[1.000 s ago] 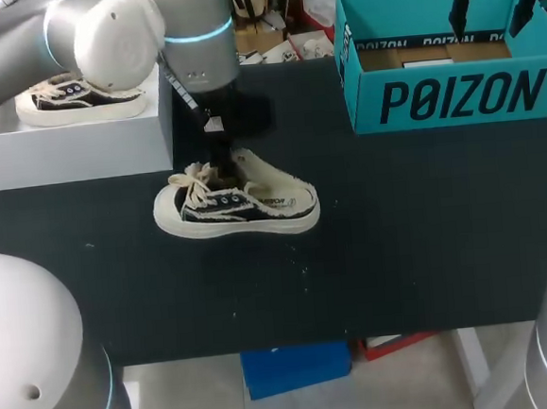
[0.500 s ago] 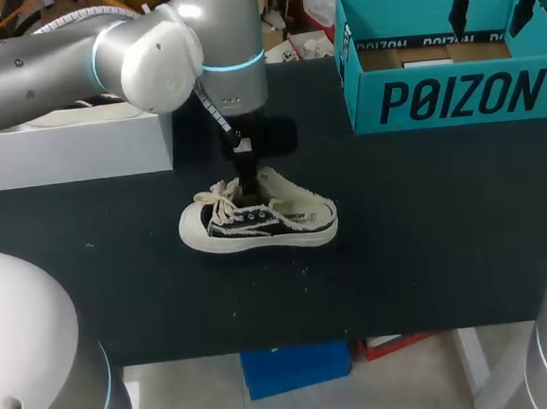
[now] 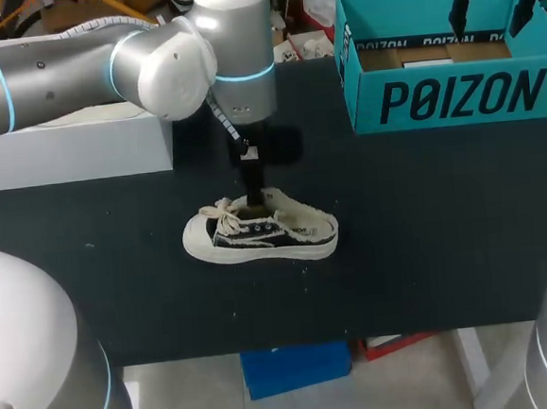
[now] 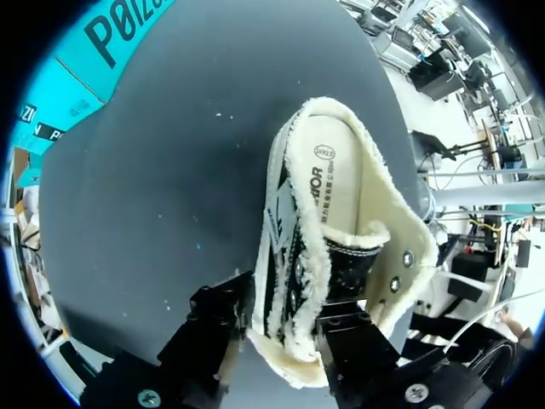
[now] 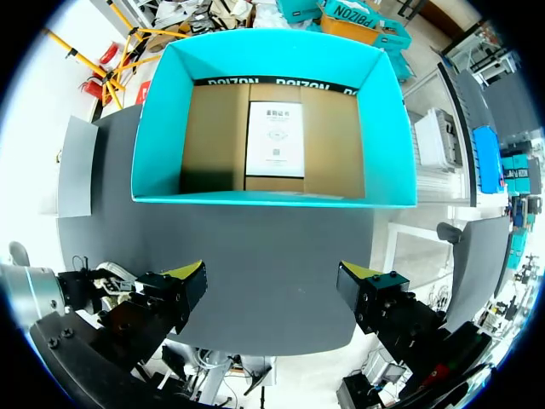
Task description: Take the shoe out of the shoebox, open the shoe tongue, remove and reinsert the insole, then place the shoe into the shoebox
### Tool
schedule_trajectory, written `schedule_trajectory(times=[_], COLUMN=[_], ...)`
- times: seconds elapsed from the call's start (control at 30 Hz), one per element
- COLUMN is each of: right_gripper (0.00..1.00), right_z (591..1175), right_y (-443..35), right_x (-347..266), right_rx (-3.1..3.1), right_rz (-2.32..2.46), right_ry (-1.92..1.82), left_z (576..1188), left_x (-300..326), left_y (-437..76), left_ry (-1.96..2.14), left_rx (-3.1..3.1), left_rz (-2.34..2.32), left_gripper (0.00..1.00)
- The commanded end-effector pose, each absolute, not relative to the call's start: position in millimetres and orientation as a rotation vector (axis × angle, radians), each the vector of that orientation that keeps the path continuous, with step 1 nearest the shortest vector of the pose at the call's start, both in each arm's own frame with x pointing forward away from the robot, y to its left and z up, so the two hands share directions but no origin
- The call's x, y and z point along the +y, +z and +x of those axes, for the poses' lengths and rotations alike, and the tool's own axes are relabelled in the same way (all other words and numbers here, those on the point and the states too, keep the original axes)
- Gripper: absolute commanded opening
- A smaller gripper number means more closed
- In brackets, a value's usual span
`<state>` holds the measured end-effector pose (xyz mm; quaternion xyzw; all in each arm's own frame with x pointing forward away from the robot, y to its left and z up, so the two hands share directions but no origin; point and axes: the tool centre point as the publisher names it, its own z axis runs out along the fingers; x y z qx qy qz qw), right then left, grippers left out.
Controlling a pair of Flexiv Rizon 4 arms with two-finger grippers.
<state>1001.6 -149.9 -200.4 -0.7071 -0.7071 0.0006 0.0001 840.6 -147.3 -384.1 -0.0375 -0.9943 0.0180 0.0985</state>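
The left pincer (image 4: 285,331) is clamped on the frayed near side wall of the small black-and-cream canvas shoe (image 3: 266,233). 1 black finger is outside the upper and the other inside the mouth, beside the eyelet flap, making a narrow, closed grip. The shoe sits out on the black tabletop (image 3: 429,249) near its middle, directly beneath that pincer, sole down. Whether the sole bears fully on the table cannot be told. Its cream printed insole (image 4: 330,183) lies seated inside.

The shoe's long axis runs across the table, toe and laces toward the robot's left, heel toward its right. The open teal cardboard shoebox (image 3: 455,100) stands well apart from it, off the heel end and farther back on the robot's right. That gap, to an onlooker's eye, is what any return of the shoe must cover.

The left arm is plainly the nearer of the 2. It comes in from the left over a white block (image 3: 71,154), elbow bent, wrist pointing straight down into the shoe. The right pincer (image 5: 272,285) hangs wide, holding nothing, up by the shoebox and looking down into it — the brown floor bears only a white sheet (image 5: 275,141).
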Motion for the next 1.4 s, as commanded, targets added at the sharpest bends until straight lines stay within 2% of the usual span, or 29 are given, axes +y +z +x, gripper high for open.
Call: schedule_trajectory(times=[0.03, 0.53, 0.77, 1.23, 1.4], right_gripper=[1.00, 1.00, 1.00, 1.00, 1.00], right_z=[1001.3, 1001.3, 1001.3, 1001.3, 1001.3], right_y=[-200.3, -200.3, -200.3, -200.3, -200.3], right_x=[-149.9, -149.9, -149.9, -149.9, -149.9], right_rx=[-2.221, -2.221, -2.221, -2.221, -2.221], right_rz=[-2.221, -2.221, -2.221, -2.221, -2.221], right_ry=[0.002, 0.002, 0.002, 0.002, 0.002], left_z=[837.1, 807.4, 793.4, 791.3, 784.9], left_x=[-140.6, -91.3, -66.4, -64.1, -52.7], left_y=[-367.5, -296.8, -286.1, -285.5, -282.3], left_ry=[0.114, 0.524, 0.752, 0.742, 0.855], left_rx=[-2.941, -2.931, -2.842, -2.851, -2.840], left_rz=[-0.123, 0.034, 0.050, 0.035, -0.041], left_gripper=[1.00, 1.00, 1.00, 1.00, 1.00])
